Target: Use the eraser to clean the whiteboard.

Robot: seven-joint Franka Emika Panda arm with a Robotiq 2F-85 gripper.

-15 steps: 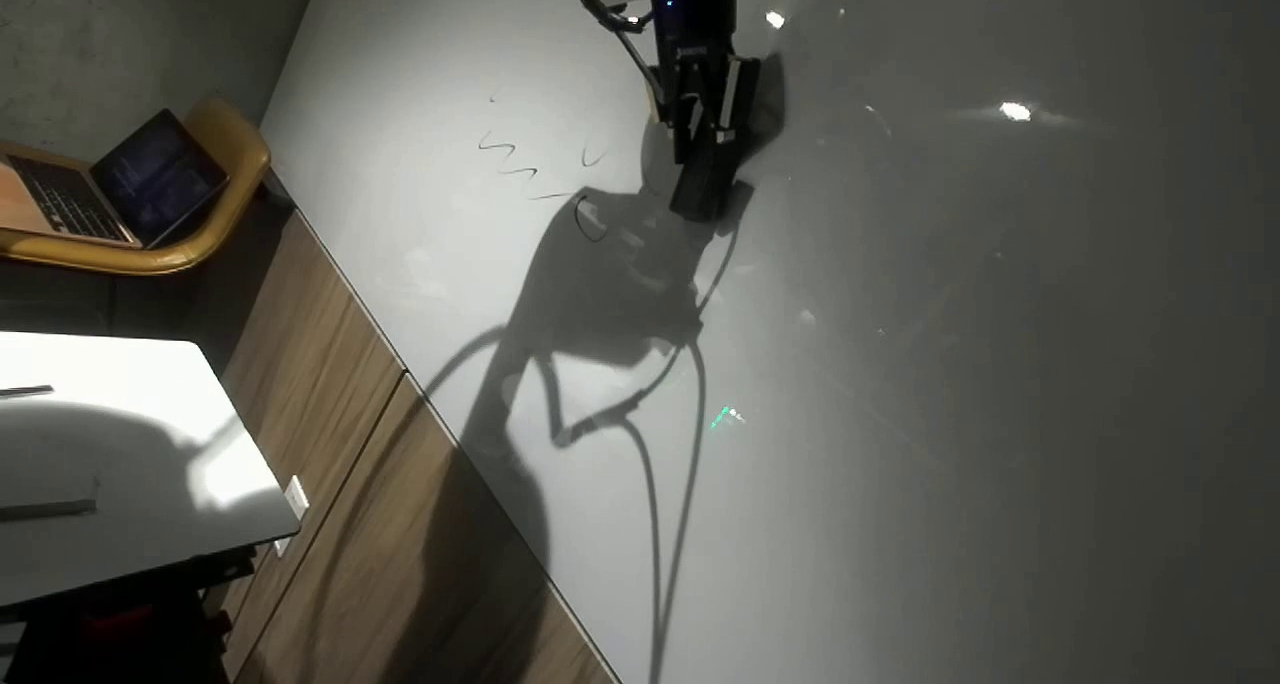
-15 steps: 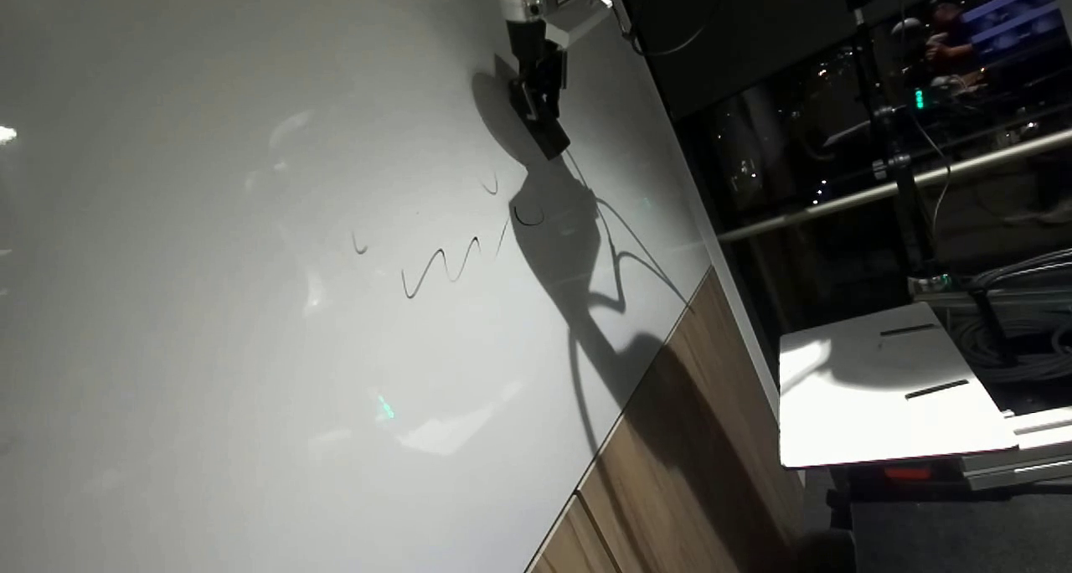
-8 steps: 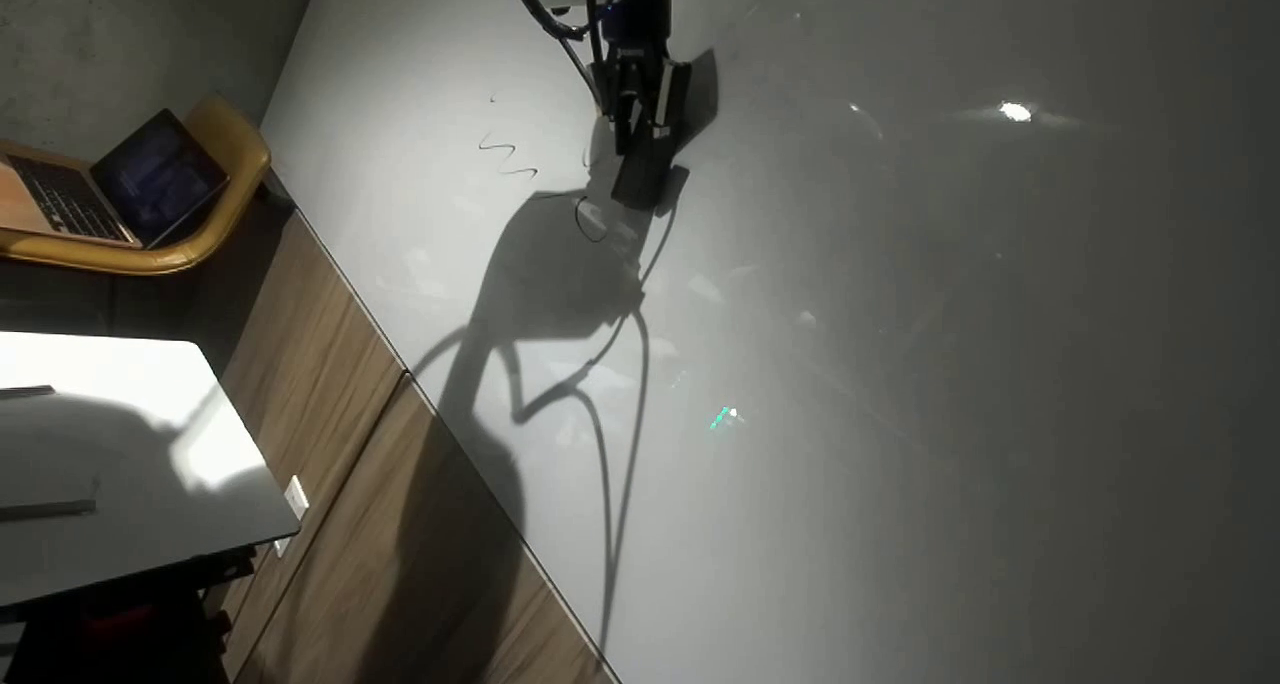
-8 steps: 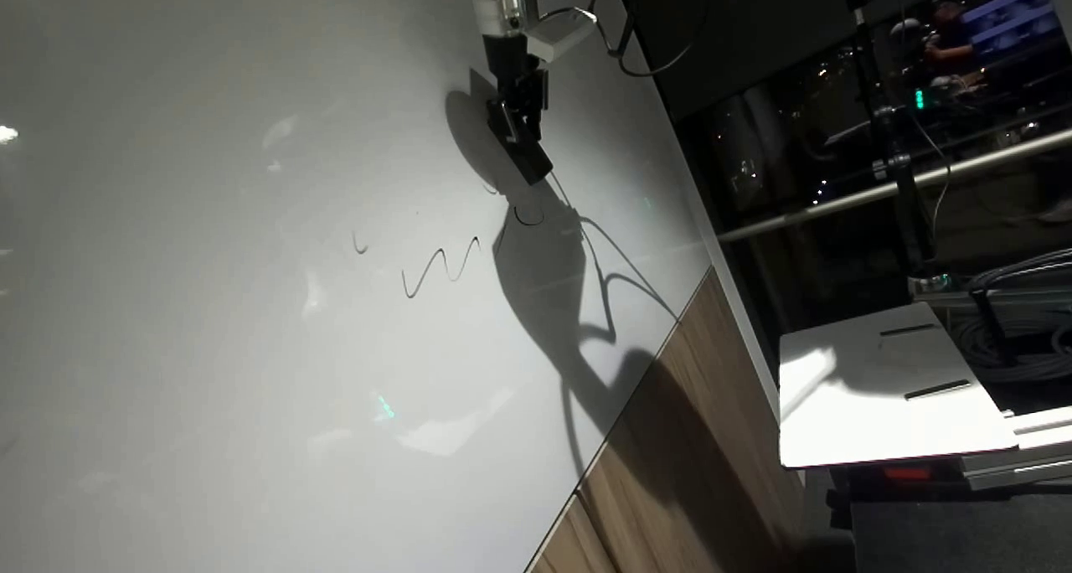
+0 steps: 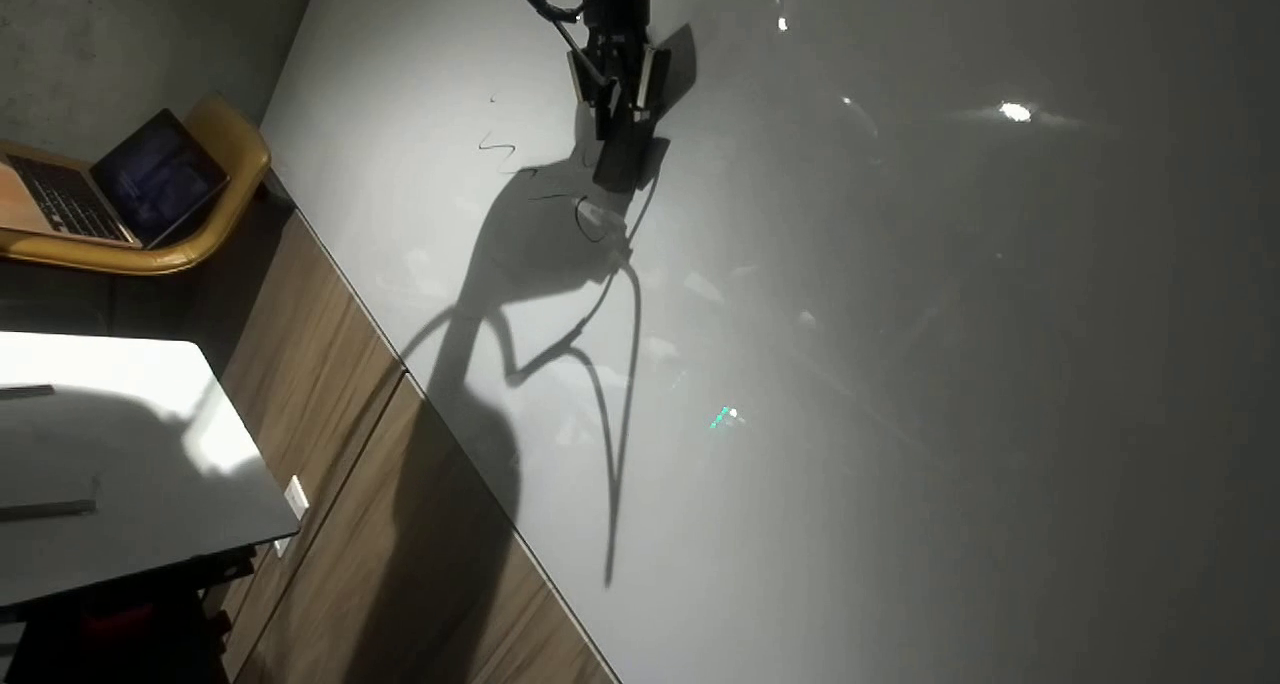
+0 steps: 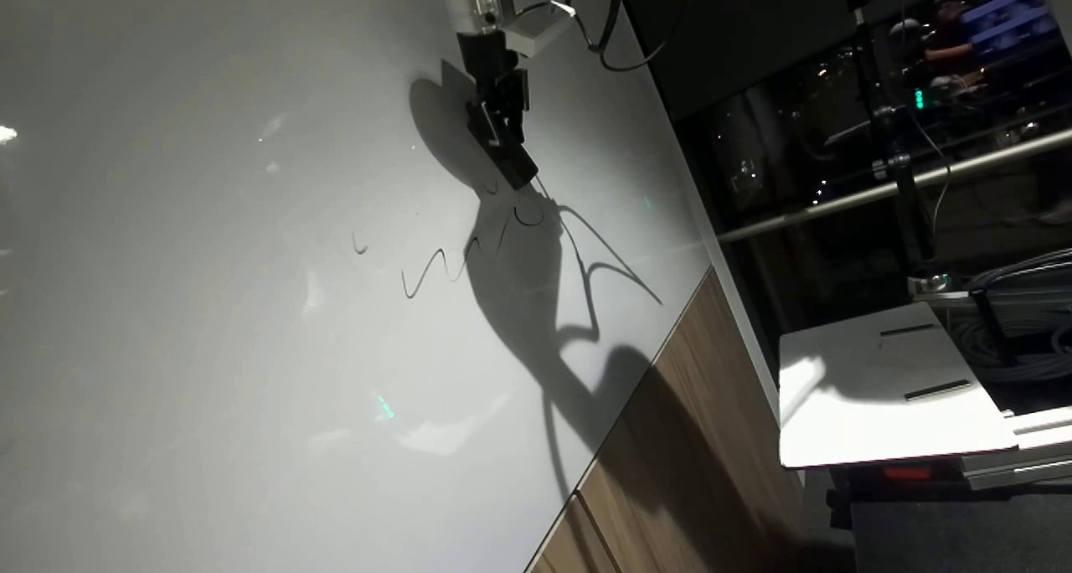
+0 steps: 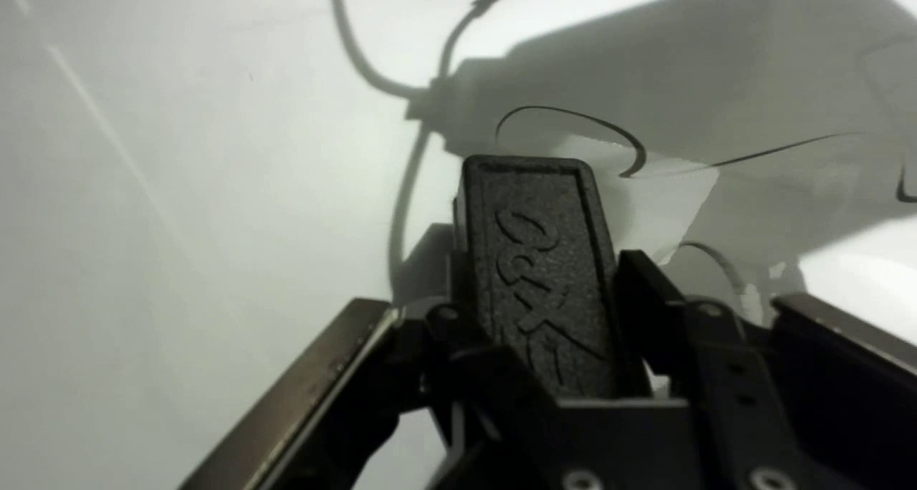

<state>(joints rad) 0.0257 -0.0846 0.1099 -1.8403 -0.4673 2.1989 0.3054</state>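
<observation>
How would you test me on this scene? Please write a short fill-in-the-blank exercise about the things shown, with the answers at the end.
1. The gripper holds the black ____ meant for wiping marks off the whiteboard.
2. The robot arm casts a dark ____ across the whiteboard.
3. In an exterior view, an open ____ with a keyboard lies on a yellow seat.
4. The wood-grain panels next to the whiteboard are ____ in colour.

Missing words: eraser; shadow; laptop; brown.
</observation>
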